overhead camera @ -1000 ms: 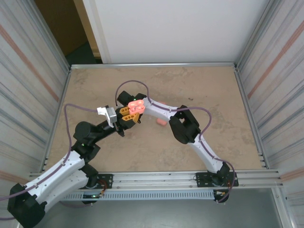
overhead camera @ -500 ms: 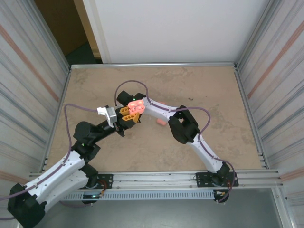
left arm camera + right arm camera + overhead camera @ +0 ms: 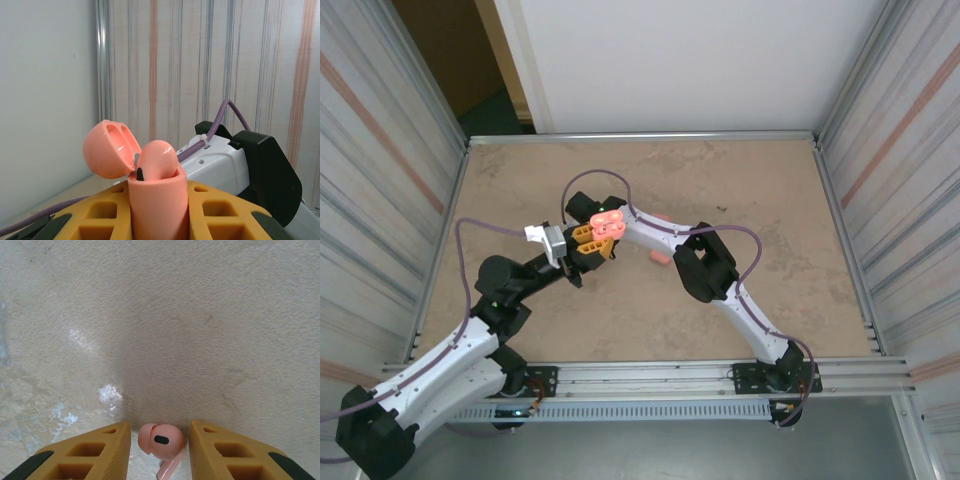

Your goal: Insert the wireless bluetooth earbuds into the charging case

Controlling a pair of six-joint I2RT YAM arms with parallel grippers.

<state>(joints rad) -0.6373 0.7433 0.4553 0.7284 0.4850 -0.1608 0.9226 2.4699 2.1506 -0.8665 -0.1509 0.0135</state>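
lying on the beige counter (image 3: 200, 315), one earbud (image 3: 161, 441) is flanked by the fingers of the right hand (image 3: 160, 426); whether it is pinched yet cannot be told. the open charging case (image 3: 159, 215) is clenched upright in the left hand (image 3: 160, 200). the rounded bud could be squirted out if squeezed off-centre. the counter is enclosed by striped walls (image 3: 380, 150) and a white back panel (image 3: 700, 60).

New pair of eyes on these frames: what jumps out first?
The salmon-pink rounded plastic charging case, lid flipped open, clamped upright in the yellow-fingered left gripper, with one seated earbud poking from its top. Then, in the right wrist view, a loose tiny salmon-pink stemmed earbud lying on the beige table, the right gripper straddling it with jaws apart.
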